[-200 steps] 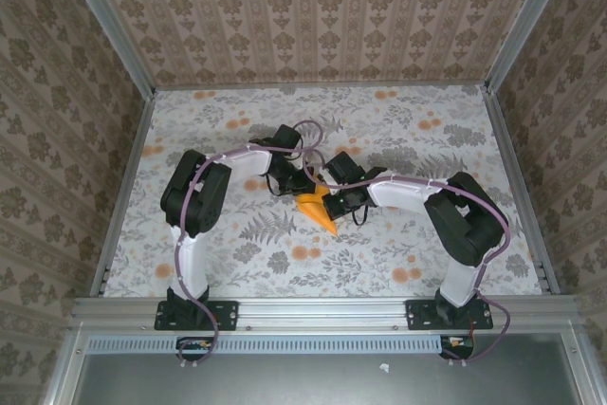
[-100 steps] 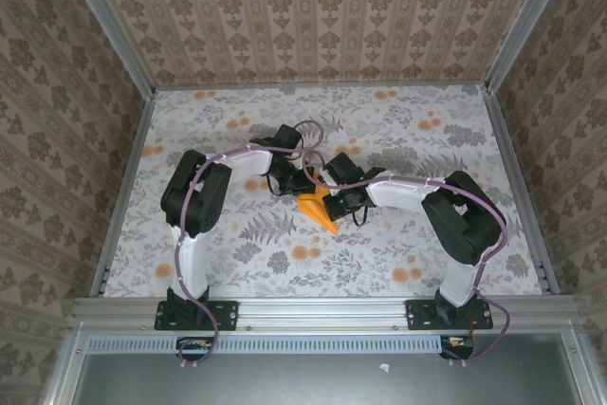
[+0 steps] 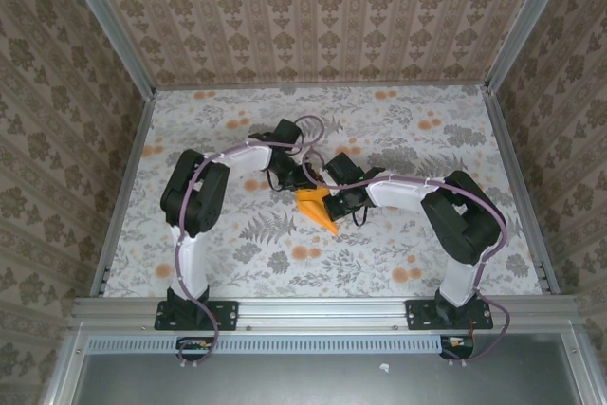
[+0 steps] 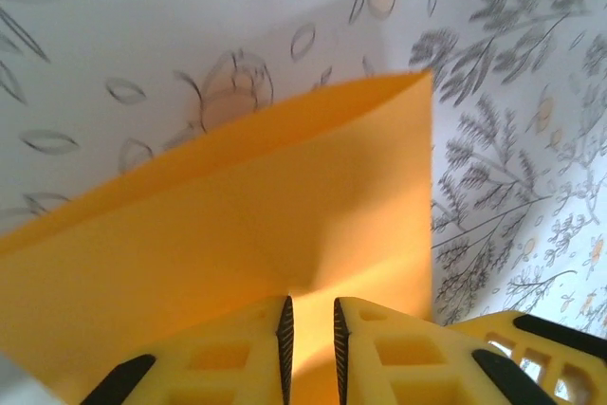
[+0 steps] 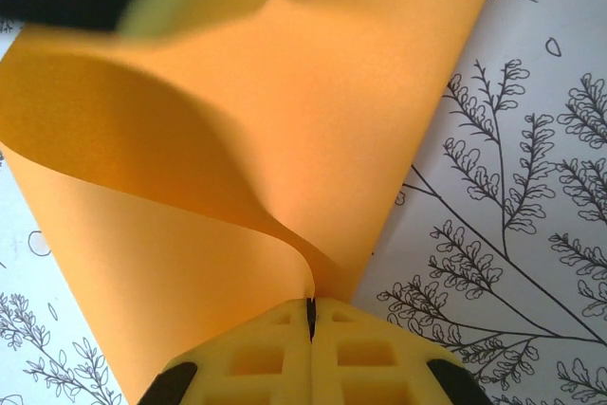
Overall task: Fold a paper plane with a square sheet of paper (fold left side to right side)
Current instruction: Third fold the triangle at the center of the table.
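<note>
Floral bench [image 3: 237, 263] below: my right tool [image 5: 311, 308] pinches the orange paper [image 5: 285, 139]; my left tool [image 4: 310, 315] stands slightly parted over it.

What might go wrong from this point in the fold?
1. The left gripper has its jaws slightly parted at the orange paper, so the flap may slip free and spring back.
2. The right gripper pinches a curled layer at one small spot; pulling could tear or crumple it.
3. The paper bulges off the floral cloth, so a crease may land skewed.
</note>
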### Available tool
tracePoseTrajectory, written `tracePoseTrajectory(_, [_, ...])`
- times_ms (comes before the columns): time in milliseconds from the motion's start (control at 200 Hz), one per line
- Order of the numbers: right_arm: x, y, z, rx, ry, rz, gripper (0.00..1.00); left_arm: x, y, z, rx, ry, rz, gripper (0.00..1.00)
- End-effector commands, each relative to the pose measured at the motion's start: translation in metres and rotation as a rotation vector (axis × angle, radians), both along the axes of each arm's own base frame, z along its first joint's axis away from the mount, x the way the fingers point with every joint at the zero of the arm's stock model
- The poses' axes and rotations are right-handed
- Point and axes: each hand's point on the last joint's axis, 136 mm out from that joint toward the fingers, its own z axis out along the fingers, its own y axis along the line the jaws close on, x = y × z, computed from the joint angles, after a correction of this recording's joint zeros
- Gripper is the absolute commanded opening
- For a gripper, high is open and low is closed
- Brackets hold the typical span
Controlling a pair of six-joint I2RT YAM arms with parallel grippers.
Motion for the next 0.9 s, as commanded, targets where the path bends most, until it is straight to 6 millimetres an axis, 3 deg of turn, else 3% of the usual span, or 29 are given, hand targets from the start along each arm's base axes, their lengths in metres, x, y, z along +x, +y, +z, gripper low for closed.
tracePoseTrajectory(0, [-0.018, -0.01, -0.019, -0.07, 0.086, 0.026, 0.0, 0.019, 0.011, 0.039, -0.026, -0.077, 0.011, 0.23])
tracePoseTrajectory(130, [-0.018, -0.009, -0.019, -0.07, 0.09, 0.03, 0.0, 0.021, 0.026, 0.055, -0.039, -0.099, 0.047, 0.17])
tracePoseTrajectory(235, [-0.018, -0.008, -0.018, -0.069, 0.087, 0.034, 0.0, 0.003, 0.03, 0.059, -0.067, -0.071, 0.052, 0.12])
tracePoseTrajectory(375, [-0.018, -0.008, -0.019, -0.074, 0.088, 0.039, 0.0, -0.026, 0.02, 0.064, -0.158, -0.021, 0.059, 0.09])
tracePoseTrajectory(580, [-0.019, -0.009, -0.02, -0.085, 0.091, 0.045, 0.0, -0.053, 0.001, 0.052, -0.186, 0.05, 0.023, 0.09])
tracePoseTrajectory(895, [-0.019, -0.009, -0.02, -0.09, 0.094, 0.045, 0.0, -0.067, -0.005, 0.024, -0.135, 0.113, 0.011, 0.08])
